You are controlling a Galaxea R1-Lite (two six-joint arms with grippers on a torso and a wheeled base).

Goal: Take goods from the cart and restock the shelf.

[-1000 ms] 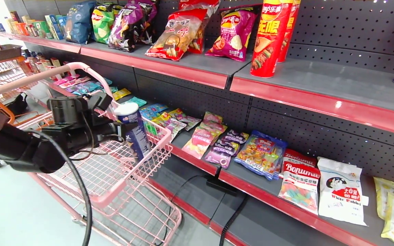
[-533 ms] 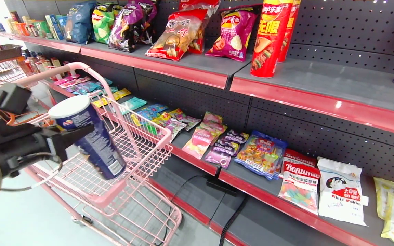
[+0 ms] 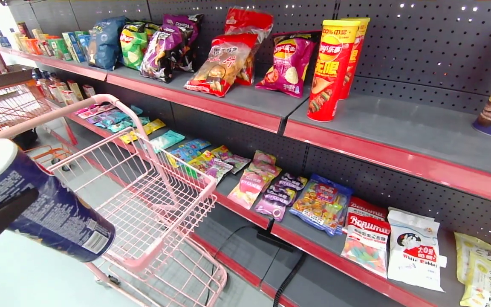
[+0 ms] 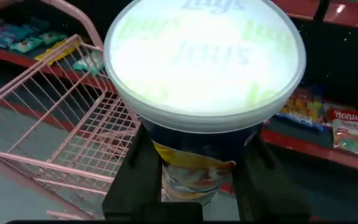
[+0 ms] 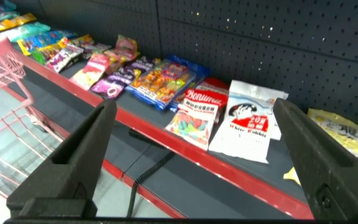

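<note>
Head view: blue canister (image 3: 45, 204) is held tilted at the lower left, beside the pink cart (image 3: 160, 213) and well apart from the upper shelf (image 3: 399, 123).

Left wrist view: left hand (image 4: 197, 186) is clamped on the canister body just under the white lid (image 4: 204, 62), 1 finger on each side.

Right wrist view: right hand (image 5: 191, 168) is spread open with nothing held, facing the candy bags (image 5: 166, 78) on the lower shelf (image 5: 241, 180).

Step judged: carry from cart to shelf, placement not yet done. Next move likely: canister is to be righted, lifted over the shelf's red lip and stood near the 2 red canisters (image 3: 328, 72). A tip-over is the risk if it is released tilted.
</note>
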